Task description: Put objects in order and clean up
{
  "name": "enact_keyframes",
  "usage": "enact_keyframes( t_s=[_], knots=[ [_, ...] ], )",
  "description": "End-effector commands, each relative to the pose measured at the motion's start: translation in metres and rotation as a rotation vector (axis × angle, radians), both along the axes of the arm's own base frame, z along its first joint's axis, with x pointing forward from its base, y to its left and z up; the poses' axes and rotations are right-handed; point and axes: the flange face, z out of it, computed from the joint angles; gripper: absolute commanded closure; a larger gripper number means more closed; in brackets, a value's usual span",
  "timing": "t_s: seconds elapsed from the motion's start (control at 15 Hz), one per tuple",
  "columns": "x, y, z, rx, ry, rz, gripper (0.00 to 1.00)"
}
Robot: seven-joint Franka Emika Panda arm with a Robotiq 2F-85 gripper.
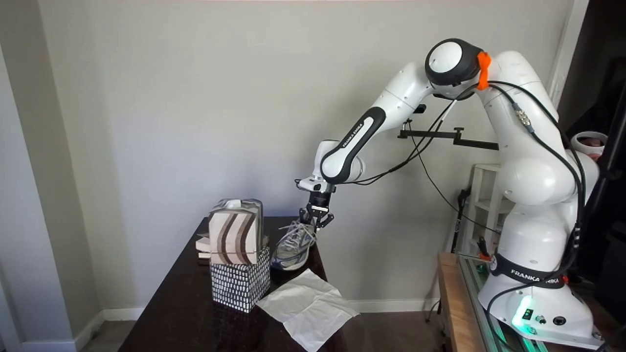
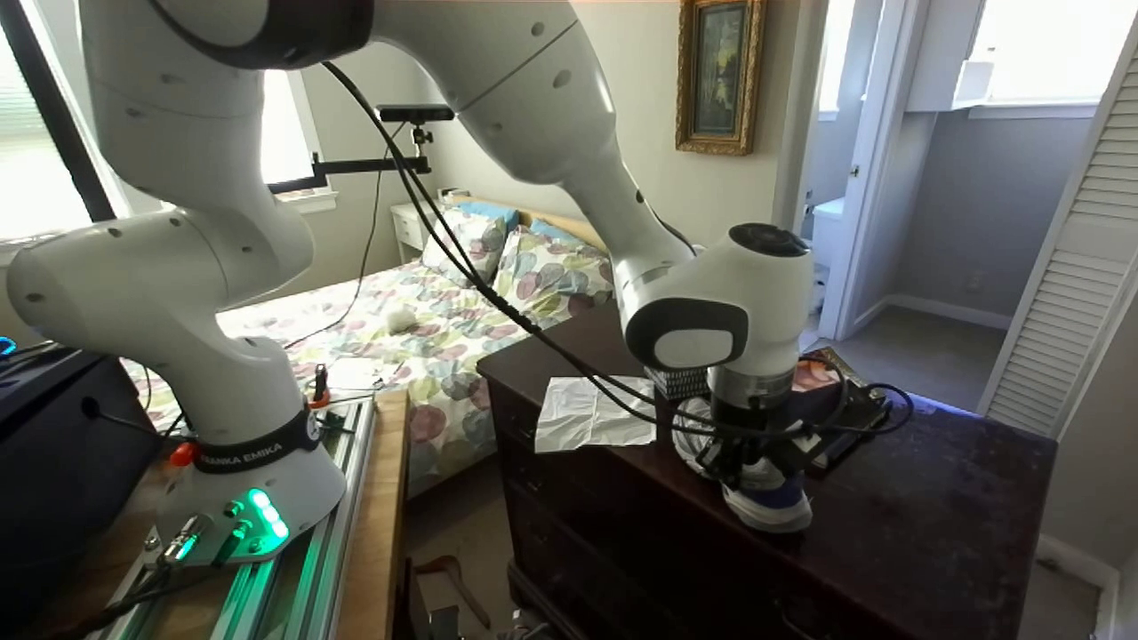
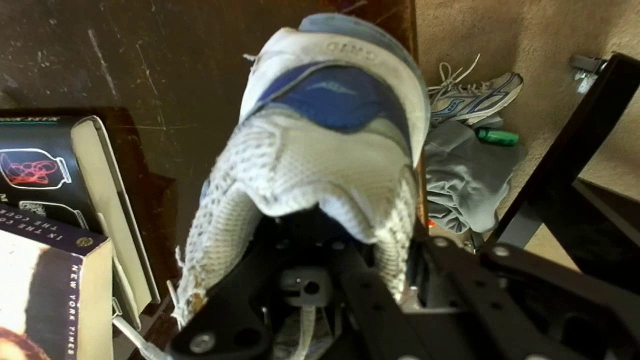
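Dark wood dresser (image 1: pixel 171 308), one. White sheet (image 1: pixel 309 308), one, four o'clock from one patterned box (image 1: pixel 237 283) as I face them. Upper sneaker (image 1: pixel 293 247), first of two, on the dresser at the box's two o'clock; lower sneaker (image 3: pixel 477 97), second, on the floor (image 3: pixel 545 25). Gripper (image 1: pixel 314 221), one: fingers (image 3: pixel 365 290) around the upper sneaker's side, one inside it; whether they pinch, I cannot tell.

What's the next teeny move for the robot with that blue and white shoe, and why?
I'd probably set the shoe down gently and let it go, if it's held. In the wrist view, one finger seems to dip inside the shoe and the other sits outside, with the shoe's side between them. I can't tell whether they pinch it.
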Motion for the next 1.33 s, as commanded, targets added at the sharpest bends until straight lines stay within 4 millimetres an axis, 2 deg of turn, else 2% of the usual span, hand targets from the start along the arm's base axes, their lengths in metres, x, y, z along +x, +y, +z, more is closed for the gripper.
enact_keyframes(
  t_s=[0.0,0.4,0.67,0.73,0.8,0.93,1.27],
  knots=[
    [0.007,-0.002,0.003,-0.051,-0.001,0.100,0.97],
    [0.022,0.000,0.007,-0.127,-0.057,0.208,0.97],
    [0.024,0.001,0.008,-0.155,-0.076,0.221,0.97],
    [0.023,0.000,0.008,-0.160,-0.080,0.218,0.73],
    [0.022,0.000,0.009,-0.164,-0.084,0.214,0.61],
    [0.021,-0.002,0.011,-0.174,-0.097,0.210,0.50],
    [0.019,-0.005,0.024,-0.206,-0.163,0.200,0.14]
  ],
)
